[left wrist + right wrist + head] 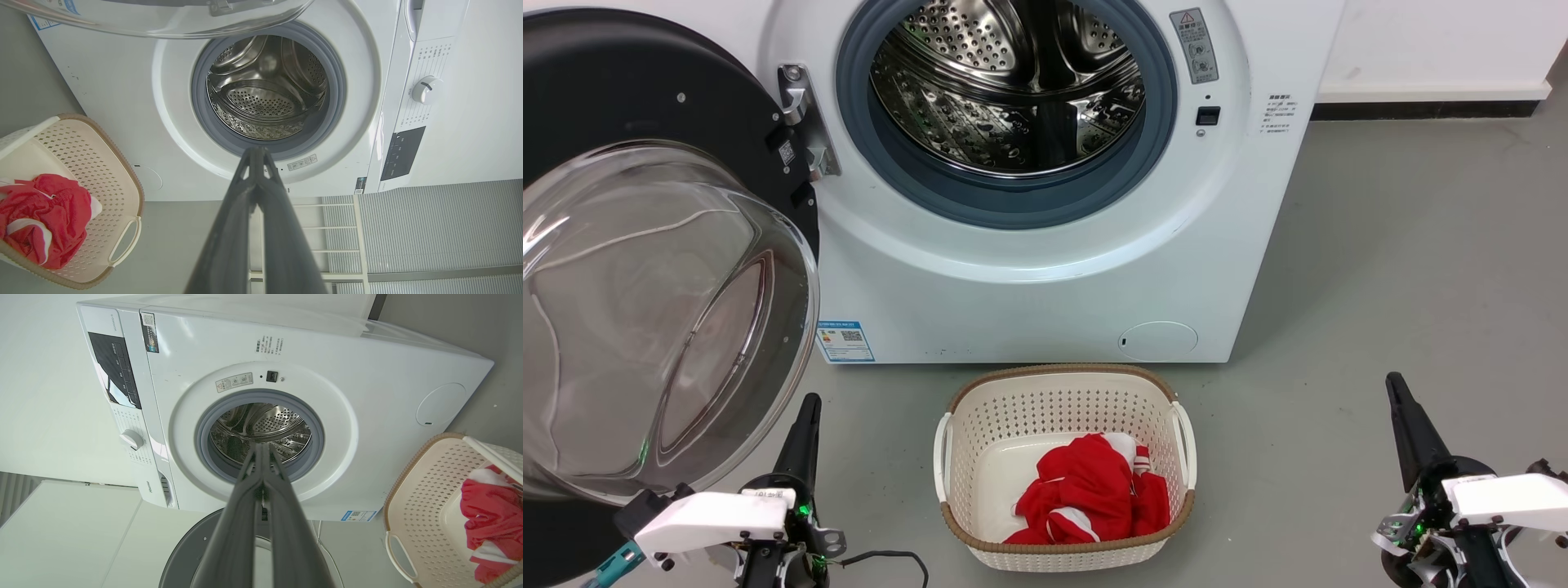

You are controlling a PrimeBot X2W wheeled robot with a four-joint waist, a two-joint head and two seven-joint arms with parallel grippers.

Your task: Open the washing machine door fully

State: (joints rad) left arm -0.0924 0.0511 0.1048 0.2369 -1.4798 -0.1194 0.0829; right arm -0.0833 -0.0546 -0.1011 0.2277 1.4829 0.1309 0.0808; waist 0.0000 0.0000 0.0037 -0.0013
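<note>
Left of drum (1009, 82), washing machine door (662, 269) wide open; left gripper (810, 404) closed nearby.

Both arms sit near side, well apart: left gripper (809, 406) on the left, right gripper (1396, 384) on the right. Neither touches anything.

Left gripper: fingers pressed together into one dark spike, nothing between them, pointing to the far side and leaning a touch right. Left wrist view agrees, the tips meet. White left wrist shell (715, 514) sits just nearer, green light on, with a black cable (890, 559) trailing off to the right.

Right gripper: same state, fingers closed tip to tip and empty, pointing far and leaning slightly left. White right wrist shell (1507, 496) sits behind it, green light on, loose wiring at the joint.
</note>
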